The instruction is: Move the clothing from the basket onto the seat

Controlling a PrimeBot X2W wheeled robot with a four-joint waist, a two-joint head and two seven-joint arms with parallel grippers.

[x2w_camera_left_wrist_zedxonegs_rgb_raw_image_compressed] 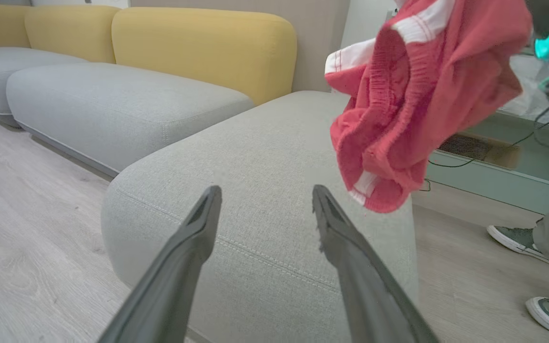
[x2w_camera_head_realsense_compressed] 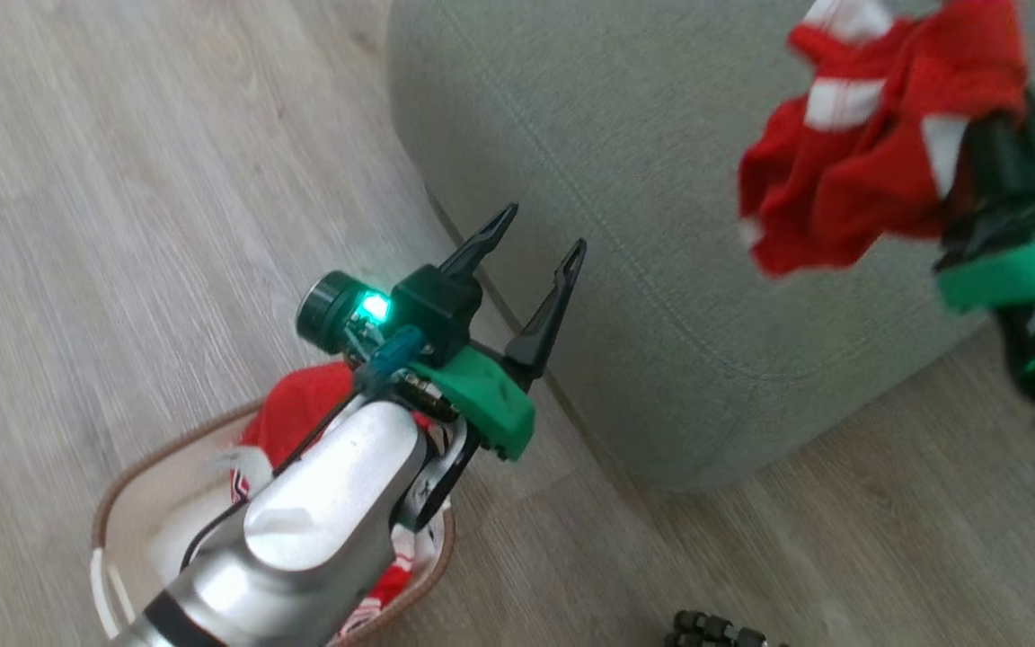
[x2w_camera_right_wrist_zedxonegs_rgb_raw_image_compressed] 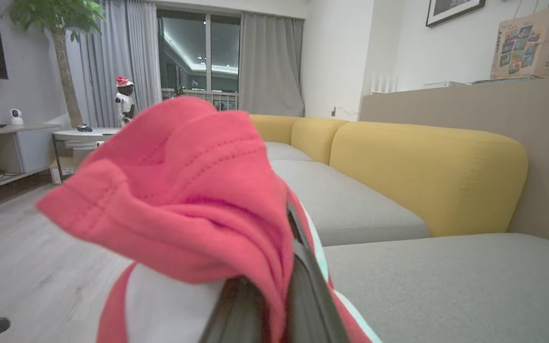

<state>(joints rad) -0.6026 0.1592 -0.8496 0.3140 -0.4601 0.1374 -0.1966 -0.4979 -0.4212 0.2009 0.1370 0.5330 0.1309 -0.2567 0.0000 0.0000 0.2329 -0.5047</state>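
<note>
Clothing aloft: bright red shiny sports garment point(x2w_camera_head_realsense_compressed: 859, 171) with white stripes, bunched, hanging in the air over the far side of the seat, clear of its surface.
Clothing below: more red-and-white fabric point(x2w_camera_head_realsense_compressed: 297, 418) lies in the basket, partly hidden under the left forearm.
Basket: small cream perforated plastic basket point(x2w_camera_head_realsense_compressed: 122, 485) with a brown woven-look rim, on the floor near the seat's rounded corner.
Seat: large grey-green upholstered seat point(x2w_camera_head_realsense_compressed: 625, 180) with a stitched seam.
Right arm: right gripper point(x2w_camera_right_wrist_zedxonegs_rgb_raw_image_compressed: 296, 252) has its long dark fingers pinched together on the garment, with cloth draped over them.
Left arm: left gripper point(x2w_camera_head_realsense_compressed: 543, 229) has its fingers spread wide with nothing between them. It hangs above the basket's far edge, tips pointing at the seat's corner.
Floor: pale wood-look planks point(x2w_camera_head_realsense_compressed: 122, 180).
Beyond: yellow back cushions point(x2w_camera_left_wrist_zedxonegs_rgb_raw_image_compressed: 198, 47) behind further grey sofa seats. In the left wrist view, a person's grey shoes point(x2w_camera_left_wrist_zedxonegs_rgb_raw_image_compressed: 513, 238) stand on the floor past the seat.
</note>
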